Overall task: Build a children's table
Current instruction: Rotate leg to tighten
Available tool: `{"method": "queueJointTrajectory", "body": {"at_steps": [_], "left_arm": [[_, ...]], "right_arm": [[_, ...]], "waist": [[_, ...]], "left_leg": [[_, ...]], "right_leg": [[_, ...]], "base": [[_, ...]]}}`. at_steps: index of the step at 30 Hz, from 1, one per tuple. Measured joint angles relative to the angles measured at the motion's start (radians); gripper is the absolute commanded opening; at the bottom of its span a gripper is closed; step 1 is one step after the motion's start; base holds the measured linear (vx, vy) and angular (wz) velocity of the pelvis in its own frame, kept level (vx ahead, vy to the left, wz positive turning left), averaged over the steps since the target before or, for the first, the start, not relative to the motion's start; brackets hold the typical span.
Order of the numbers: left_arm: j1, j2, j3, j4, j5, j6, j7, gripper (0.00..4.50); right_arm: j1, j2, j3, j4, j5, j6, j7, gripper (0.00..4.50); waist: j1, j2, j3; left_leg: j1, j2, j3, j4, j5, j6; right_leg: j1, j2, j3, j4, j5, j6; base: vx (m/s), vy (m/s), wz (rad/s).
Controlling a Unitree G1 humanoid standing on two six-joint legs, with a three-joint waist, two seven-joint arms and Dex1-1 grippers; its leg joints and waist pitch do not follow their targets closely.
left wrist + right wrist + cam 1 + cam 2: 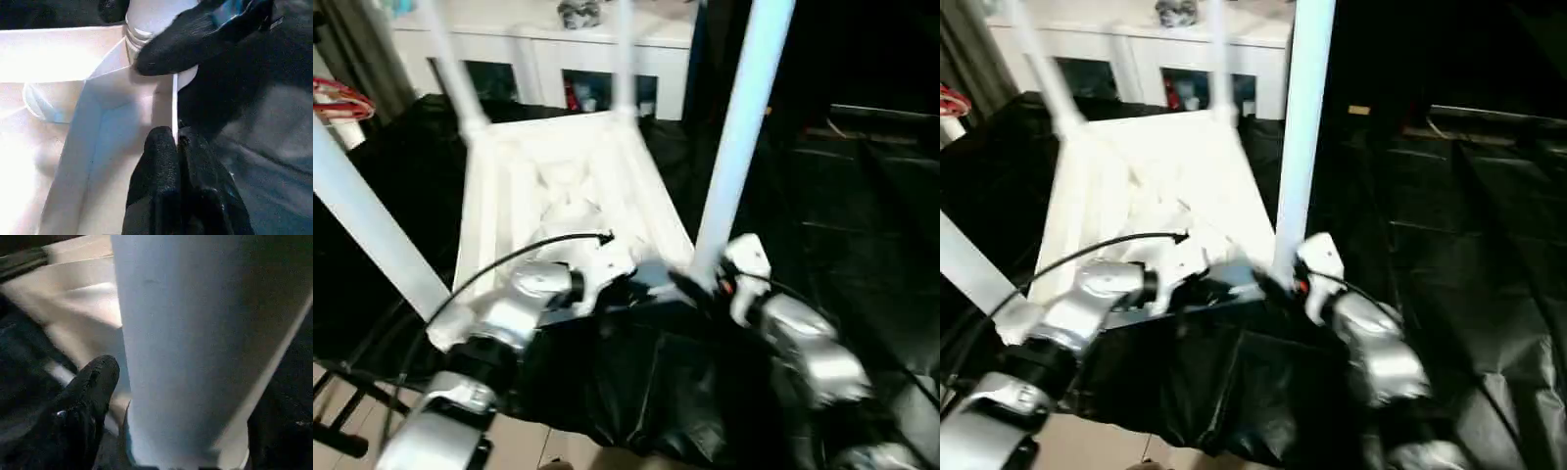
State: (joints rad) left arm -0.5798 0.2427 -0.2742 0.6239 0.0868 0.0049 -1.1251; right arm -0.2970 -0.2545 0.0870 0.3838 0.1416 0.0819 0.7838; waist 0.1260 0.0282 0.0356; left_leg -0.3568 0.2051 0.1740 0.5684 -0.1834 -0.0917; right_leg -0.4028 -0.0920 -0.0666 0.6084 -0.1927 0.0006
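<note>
While lying upside down on the black sheet (636, 382), shows its ribbed belly: that is the table top (558, 186). Has four white legs poking up from its corners: the near right leg (739, 127), the near left leg (362, 225), the far left leg (450, 69) and the far right leg (625, 59). Sits in front of the white cabinet (538, 49).

Pinched tight, with both black fingertips pressed together: the left gripper (176, 142). Holds the thin rim (174, 103) of the table top between those fingertips, on the near side. Has the ribbed inside of the top on one side of its fingers and the black sheet on the other. Lies just past its fingertips along the rim: the round socket (146, 34) at the bottom of the near right leg.

Spread wide, not squeezed: the right gripper (702, 279). Has the bottom of the near right leg standing upright between its fingers (93, 387). Comes just beside the leg with one finger, right by the socket. Hard to tell if that finger touches the leg or not. Reaches across the socket in the left wrist view, very near the left gripper's fingertips.

Stand well away from both sets of fingers: the other three legs
</note>
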Motion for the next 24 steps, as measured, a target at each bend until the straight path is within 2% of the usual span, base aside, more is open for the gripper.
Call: {"method": "queueJointTrajectory", "body": {"at_steps": [5,10,15,18,21,24], "left_arm": [[-0.002,0.027,-0.018,0.0,-0.016,-0.033,-0.095,0.0],[-0.017,0.056,-0.039,0.015,-0.024,-0.064,-0.188,0.0],[-0.024,0.058,-0.048,0.029,-0.027,-0.083,-0.227,0.0],[-0.032,0.058,-0.05,0.043,-0.027,-0.095,-0.236,0.0],[-0.039,0.059,-0.053,0.054,-0.028,-0.1,-0.248,0.0],[-0.039,0.059,-0.053,0.054,-0.028,-0.101,-0.251,0.0]], "right_arm": [[0.024,-0.08,0.036,-0.053,0.031,0.026,0.168,3.73],[0.035,-0.166,0.082,-0.1,0.057,0.047,0.322,3.73],[0.047,-0.198,0.089,-0.138,0.061,0.077,0.394,3.73],[0.047,-0.2,0.09,-0.142,0.063,0.086,0.401,3.39],[0.046,-0.2,0.089,-0.144,0.065,0.095,0.401,3.34],[0.046,-0.2,0.088,-0.146,0.07,0.106,0.401,2.97]], "waist": [[0.018,-0.001,0.001],[0.026,-0.001,0.001],[0.037,-0.002,0.001],[0.04,-0.002,0.001],[0.043,-0.001,0.001],[0.044,-0.001,0.001]], "left_leg": [[0.001,0.001,0.0,0.002,0.0,0.0],[0.0,0.001,0.0,0.003,0.0,0.0],[0.0,0.001,0.0,0.004,0.0,0.0],[0.0,0.001,0.0,0.004,0.0,0.0],[0.0,0.001,0.0,0.004,0.0,0.0],[0.0,0.001,0.0,0.004,0.0,0.0]], "right_leg": [[0.0,0.0,0.0,0.001,0.0,0.0],[0.0,0.0,0.0,0.001,0.0,0.0],[0.0,0.0,0.0,0.001,0.0,0.0],[0.0,0.0,0.0,0.002,0.0,0.0],[0.0,0.0,0.0,0.002,0.0,0.0],[0.0,0.0,0.0,0.002,0.0,0.0]], "base": [[0.0,0.0,0.0],[0.0,0.0,0.0],[0.0,0.0,0.0],[0.0,0.0,0.0],[0.0,0.0,0.0],[0.0,0.0,0.0]]}}
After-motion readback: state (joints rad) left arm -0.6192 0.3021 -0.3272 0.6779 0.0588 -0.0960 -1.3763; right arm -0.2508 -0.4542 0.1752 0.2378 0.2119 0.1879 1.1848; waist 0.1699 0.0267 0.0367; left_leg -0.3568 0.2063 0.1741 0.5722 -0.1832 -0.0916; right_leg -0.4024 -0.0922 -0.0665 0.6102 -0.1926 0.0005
